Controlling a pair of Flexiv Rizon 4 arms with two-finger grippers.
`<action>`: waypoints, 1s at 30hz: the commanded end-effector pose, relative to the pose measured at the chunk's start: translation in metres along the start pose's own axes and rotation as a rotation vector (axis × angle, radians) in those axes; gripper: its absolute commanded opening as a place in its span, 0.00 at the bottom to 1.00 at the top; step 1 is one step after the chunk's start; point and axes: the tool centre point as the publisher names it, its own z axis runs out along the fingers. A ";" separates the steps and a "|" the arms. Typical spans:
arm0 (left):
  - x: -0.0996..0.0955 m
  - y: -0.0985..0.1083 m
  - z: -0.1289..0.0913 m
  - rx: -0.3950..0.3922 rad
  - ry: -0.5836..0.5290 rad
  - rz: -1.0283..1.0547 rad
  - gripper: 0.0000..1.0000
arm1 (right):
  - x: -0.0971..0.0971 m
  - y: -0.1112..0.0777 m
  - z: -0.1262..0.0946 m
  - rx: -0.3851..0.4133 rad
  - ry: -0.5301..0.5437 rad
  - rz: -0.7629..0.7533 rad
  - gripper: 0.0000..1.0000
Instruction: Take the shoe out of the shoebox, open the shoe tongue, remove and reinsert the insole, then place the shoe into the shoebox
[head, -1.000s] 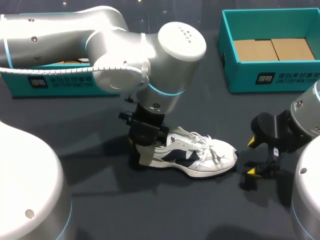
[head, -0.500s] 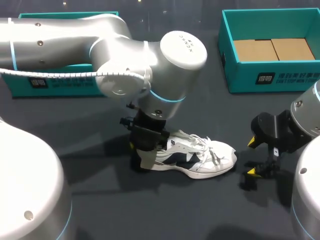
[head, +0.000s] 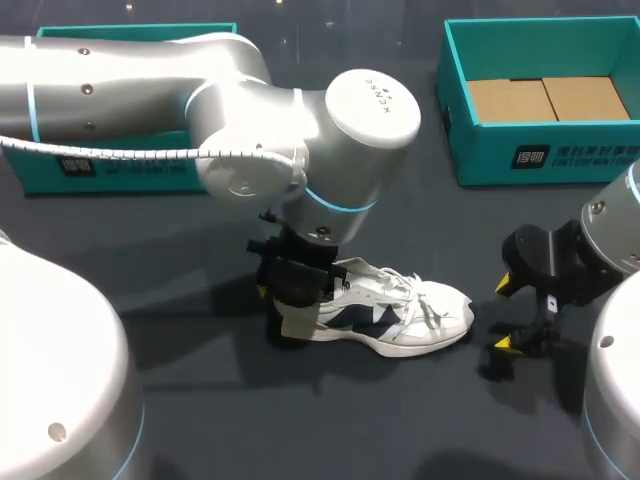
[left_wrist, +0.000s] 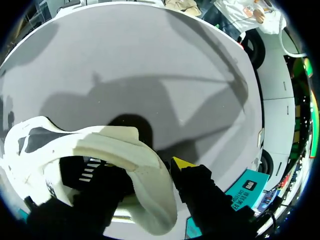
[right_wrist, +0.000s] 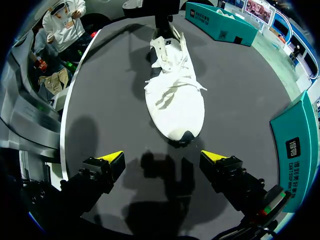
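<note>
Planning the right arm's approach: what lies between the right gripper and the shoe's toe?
Only bare dark table between the right gripper and shoe, per the right wrist view.

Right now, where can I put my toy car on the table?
The table is bare on the near side of the shoe, and between shoe and right box. It is crowded at the heel, gripped by the left fingers, and at the toe, by the open right fingers.
</note>
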 end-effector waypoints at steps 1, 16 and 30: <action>0.016 -0.006 -0.014 -0.010 -0.048 0.004 1.00 | 0.002 0.000 -0.001 0.001 -0.003 0.000 1.00; 0.079 -0.023 -0.081 0.268 -0.452 -0.224 1.00 | 0.002 0.000 -0.001 0.001 -0.003 0.000 1.00; 0.084 -0.029 -0.077 0.294 -0.543 -0.309 1.00 | 0.002 0.000 -0.001 0.001 -0.003 0.000 1.00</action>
